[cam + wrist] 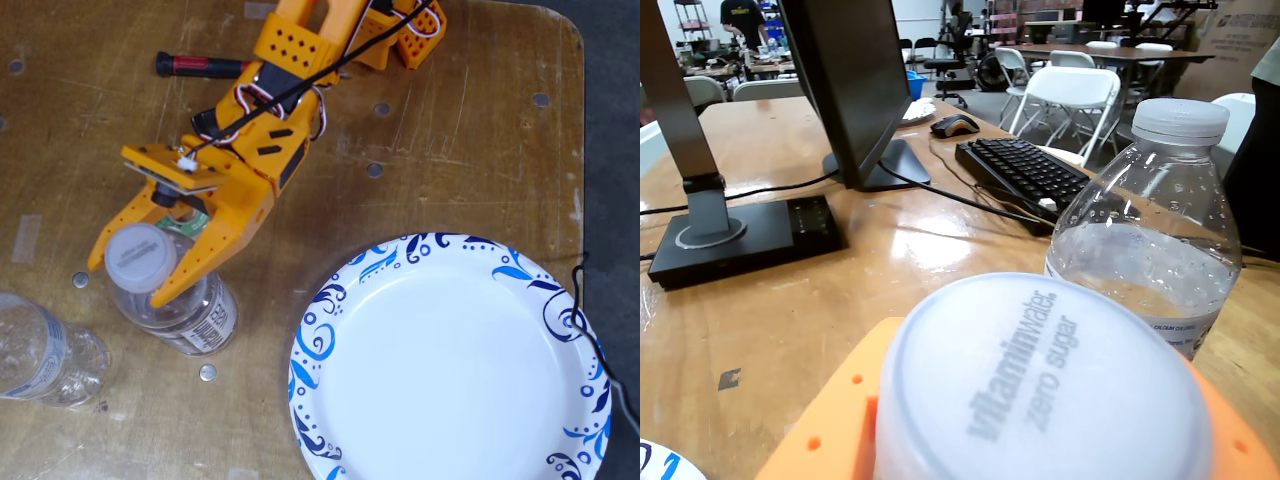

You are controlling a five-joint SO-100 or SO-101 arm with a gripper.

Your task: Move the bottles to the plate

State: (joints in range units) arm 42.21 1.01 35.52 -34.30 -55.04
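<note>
In the fixed view my orange gripper [135, 277] straddles the top of an upright clear bottle [195, 318] with a whitish cap [137, 258], one finger on each side, shut on it. In the wrist view that cap [1040, 390] fills the bottom and reads "vitaminwater zero sugar", with an orange finger [830, 420] beside it. The second clear bottle [45, 355] stands close by at the lower left edge; in the wrist view it [1150, 250] stands just behind to the right. The white plate [345, 290] with blue swirls lies to the right, apart from both bottles; a sliver of the plate [655, 462] also shows in the wrist view.
A red and black screwdriver [200, 66] lies beside the arm at the top. The table's edge [583, 150] runs down the right, with a black cable [590, 330] by the plate. The wrist view shows a monitor stand [855, 110], keyboard [1025, 170] and black base [740, 235].
</note>
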